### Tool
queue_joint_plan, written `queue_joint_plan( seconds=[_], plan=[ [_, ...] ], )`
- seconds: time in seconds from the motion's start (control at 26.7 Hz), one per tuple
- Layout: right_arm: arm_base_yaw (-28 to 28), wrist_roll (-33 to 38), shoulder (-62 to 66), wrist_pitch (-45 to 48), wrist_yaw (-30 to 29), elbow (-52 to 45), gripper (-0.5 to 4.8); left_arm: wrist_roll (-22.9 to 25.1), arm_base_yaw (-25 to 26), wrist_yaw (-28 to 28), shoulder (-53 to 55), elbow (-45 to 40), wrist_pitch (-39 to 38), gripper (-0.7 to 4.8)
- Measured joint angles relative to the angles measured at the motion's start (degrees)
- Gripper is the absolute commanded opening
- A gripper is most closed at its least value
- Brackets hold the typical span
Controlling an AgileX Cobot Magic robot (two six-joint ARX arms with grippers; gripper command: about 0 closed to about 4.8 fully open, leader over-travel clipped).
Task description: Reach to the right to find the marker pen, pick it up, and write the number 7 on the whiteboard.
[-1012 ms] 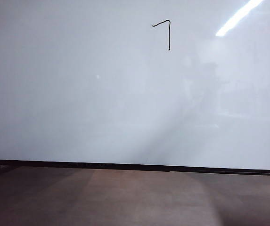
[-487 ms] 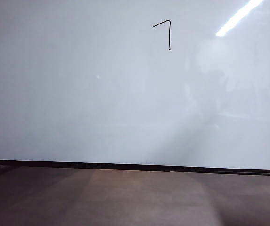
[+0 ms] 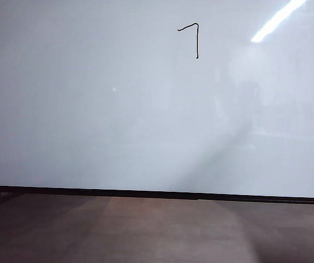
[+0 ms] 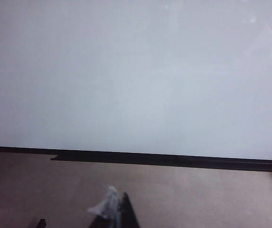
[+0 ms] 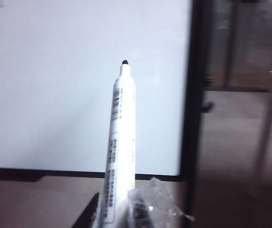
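Note:
The whiteboard (image 3: pixel 91 109) fills the exterior view, and the number 7 (image 3: pixel 197 41) stands in thin black line near its top, right of centre. Neither gripper shows in that view. In the right wrist view my right gripper (image 5: pixel 117 211) is shut on the marker pen (image 5: pixel 121 142), a white barrel whose dark tip (image 5: pixel 125 62) points at the whiteboard (image 5: pixel 55 95) from a distance. The left wrist view shows my left gripper (image 4: pixel 119 213) as one dark wedge with tape on it, shut and empty, facing the whiteboard (image 4: pixel 126 71).
Brown floor (image 3: pixel 146 230) lies below the board's black bottom frame (image 3: pixel 146 193). The board's right frame edge (image 5: pixel 192 95) stands close beside the pen. A white table leg (image 5: pixel 268 123) stands further right. Clear tape (image 5: pixel 162 199) hangs off a right finger.
The 7 and the board are unchanged. A faint dark reflection on the board's right part has drifted slightly lower.

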Motion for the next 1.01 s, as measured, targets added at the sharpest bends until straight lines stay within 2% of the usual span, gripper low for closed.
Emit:
queue_joint_plan(
  seconds=[0.11, 1.01],
  plan=[
    [0.02, 0.0, 0.0, 0.0, -1.79, 0.0, 0.02, -0.02, 0.0, 0.0, 0.0, 0.0, 0.0, -0.05],
    [-1.49, 0.0, 0.0, 0.02, -2.05, 0.0, 0.03, -0.02, 0.0, 0.0, 0.0, 0.0, 0.0, -0.05]
  ],
)
